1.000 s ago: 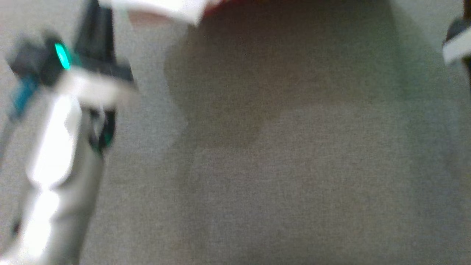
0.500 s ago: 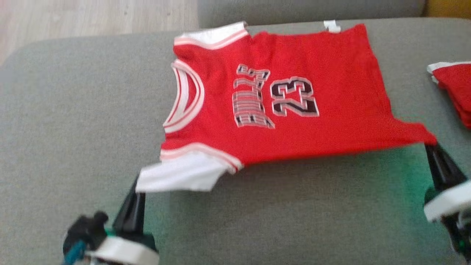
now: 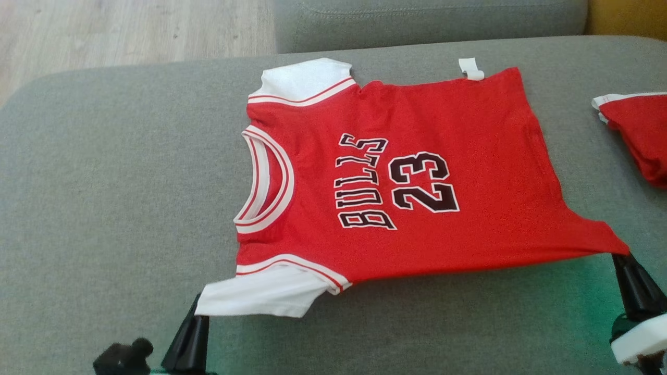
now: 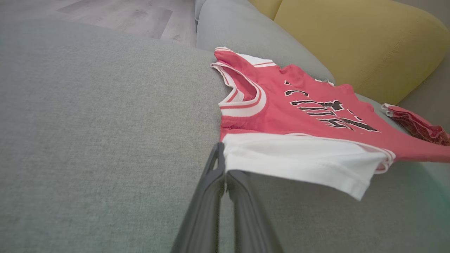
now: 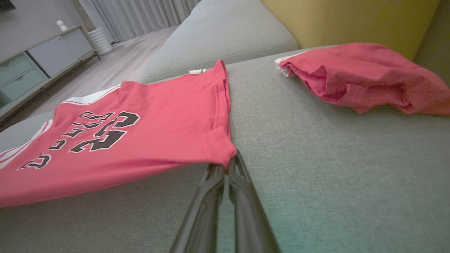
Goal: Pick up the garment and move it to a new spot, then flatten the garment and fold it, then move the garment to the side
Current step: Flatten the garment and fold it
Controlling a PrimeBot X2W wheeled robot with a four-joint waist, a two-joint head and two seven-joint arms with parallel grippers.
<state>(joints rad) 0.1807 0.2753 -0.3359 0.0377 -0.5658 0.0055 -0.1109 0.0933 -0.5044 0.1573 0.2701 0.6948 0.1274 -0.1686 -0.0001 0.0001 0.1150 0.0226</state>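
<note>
On the left, the left claw (image 4: pixel 220 165) is pinching the outer corner of the white sleeve (image 4: pixel 299 161) of the red Bulls jersey (image 3: pixel 417 172). Its two fingers are closed together on the cloth, and it is holding that corner a little above the grey sofa cushion (image 3: pixel 104 182). The jersey is lying print-up in the middle of the cushion, with its collar pointing to the robot's left. Its far edge is resting flat, while its near edge is hanging raised between the two claws, so that a shadow is showing under it. On the right, the right claw (image 5: pixel 227 165) is gripping the near hem corner (image 5: pixel 221 147) in the same closed way. In my judgement the robot is laying the garment out flat, and this step is nearly finishing. To do it well, both claws should be going down at the same speed and pulling lightly apart, so that the near edge is touching down straight and without a wrinkle. The hem side is looking stretched into a point, therefore the right claw should not be pulling harder than the left. The claws should be opening only when the cloth is resting on the cushion. Further right, a second red garment (image 3: pixel 641 135) is lying crumpled, apart from the jersey, and the right claw should be avoiding it.
</note>
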